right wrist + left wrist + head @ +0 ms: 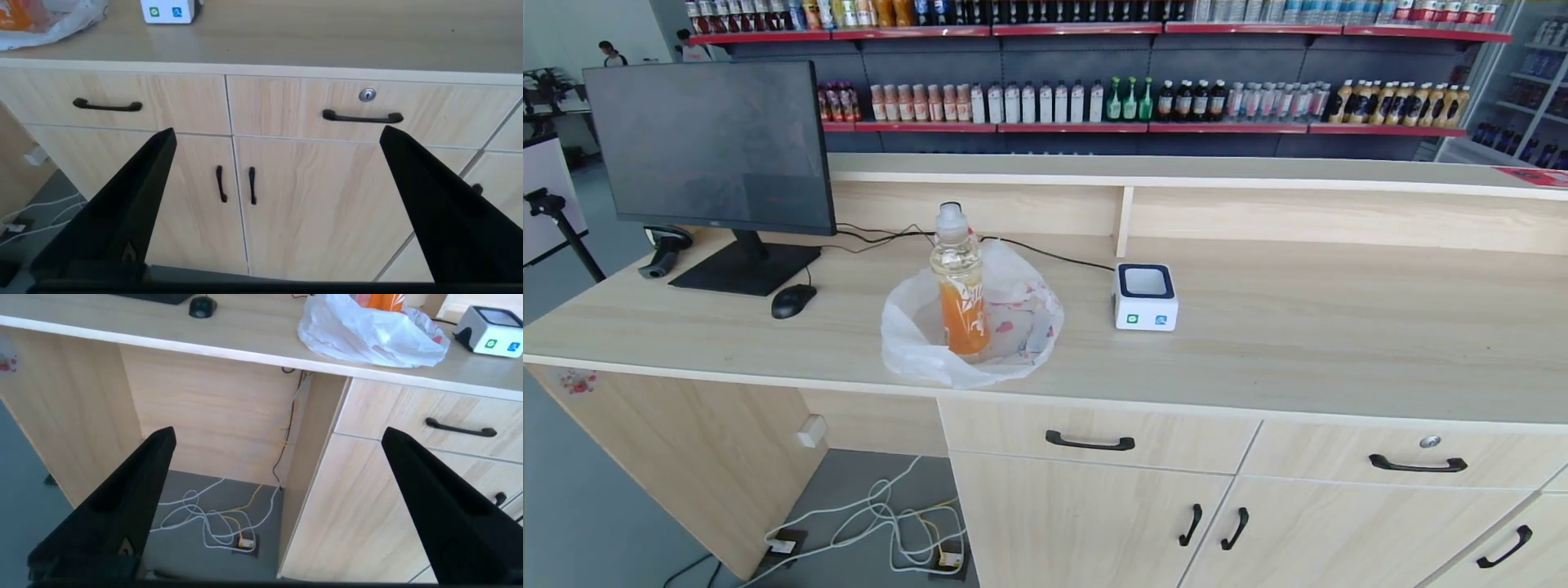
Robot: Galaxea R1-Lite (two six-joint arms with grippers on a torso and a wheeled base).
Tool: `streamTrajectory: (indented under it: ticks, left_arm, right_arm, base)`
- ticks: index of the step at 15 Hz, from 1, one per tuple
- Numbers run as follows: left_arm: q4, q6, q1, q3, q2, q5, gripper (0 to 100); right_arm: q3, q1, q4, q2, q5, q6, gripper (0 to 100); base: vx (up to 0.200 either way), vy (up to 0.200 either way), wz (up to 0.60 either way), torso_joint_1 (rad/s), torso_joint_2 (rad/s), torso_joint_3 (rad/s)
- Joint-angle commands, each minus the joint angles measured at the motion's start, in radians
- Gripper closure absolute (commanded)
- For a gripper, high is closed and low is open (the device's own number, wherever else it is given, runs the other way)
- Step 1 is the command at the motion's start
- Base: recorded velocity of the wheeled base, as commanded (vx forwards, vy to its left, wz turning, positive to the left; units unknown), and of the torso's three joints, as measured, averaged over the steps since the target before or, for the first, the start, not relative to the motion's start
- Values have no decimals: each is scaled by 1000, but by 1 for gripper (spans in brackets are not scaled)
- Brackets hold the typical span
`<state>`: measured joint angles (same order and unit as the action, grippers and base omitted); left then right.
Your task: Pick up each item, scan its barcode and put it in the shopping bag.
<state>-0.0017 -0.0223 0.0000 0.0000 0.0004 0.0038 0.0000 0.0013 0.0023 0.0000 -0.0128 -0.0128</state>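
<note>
Down low first: the left gripper (278,433) hangs in front of the cabinet, below the tabletop (1339,343) edge, jaws spread wide and holding nothing. The right gripper (276,132) sits the same way facing the drawers (163,90), jaws wide apart, empty too. Both are parked clear of the work, which reads to me as hands off with nothing to carry. Up on the tabletop, the white shopping bag (915,343) lies slumped open near the front edge. And there's the orange drink bottle (960,286), standing upright inside it, cap up, plastic pooled around its base. Beside the bag on the robot's right, not touching it, the small white scanner (1146,296) points its window upward, handy for a barcode pass on the way in. With the bottle bagged, my call is the task is at or near its end. Farther back sit a mouse (793,300) and monitor (711,147), then shelves (1143,126) of drinks.
</note>
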Motion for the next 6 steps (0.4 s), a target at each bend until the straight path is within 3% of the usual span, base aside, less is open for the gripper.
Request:
streamTrajectory:
  ticks: [1,6]
  left_arm:
    - [0,-1,0,0,0,1,0]
    - [0,-1,0,0,0,1,0]
  right_arm:
    - [0,2,-1,2,0,-1,0]
    - [0,0,-1,2,0,-1,0]
  base:
    - [0,0,0,0,0,0]
    - [0,0,0,0,0,0]
